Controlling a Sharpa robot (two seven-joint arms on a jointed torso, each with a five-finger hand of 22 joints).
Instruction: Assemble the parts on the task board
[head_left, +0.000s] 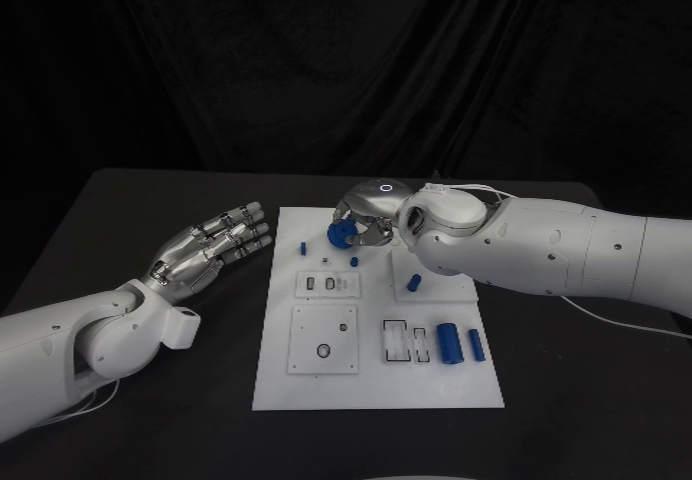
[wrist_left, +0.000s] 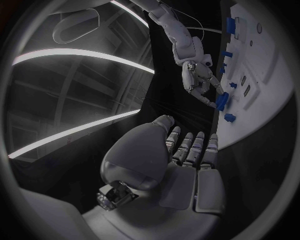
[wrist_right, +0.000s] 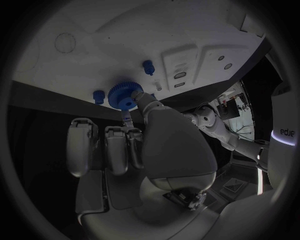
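Note:
The white task board (head_left: 378, 385) lies mid-table. My right hand (head_left: 366, 218) hovers over the board's far end and pinches a blue gear (head_left: 342, 235) between thumb and finger; the right wrist view shows the toothed gear (wrist_right: 125, 95) at the fingertips of the right hand (wrist_right: 140, 150), just above the board (wrist_right: 94, 55). My left hand (head_left: 216, 246) floats off the board's left side with fingers spread and nothing in it. In the left wrist view the left hand (wrist_left: 184, 160) is open and the right hand (wrist_left: 197, 77) holds the gear (wrist_left: 220, 102).
Small blue pegs (head_left: 304, 247) (head_left: 353, 262) stand at the board's far left part, a blue piece (head_left: 414, 283) lies right of them, and two blue cylinders (head_left: 449, 344) (head_left: 476, 344) lie near the right edge. Recessed slots and plates sit mid-board.

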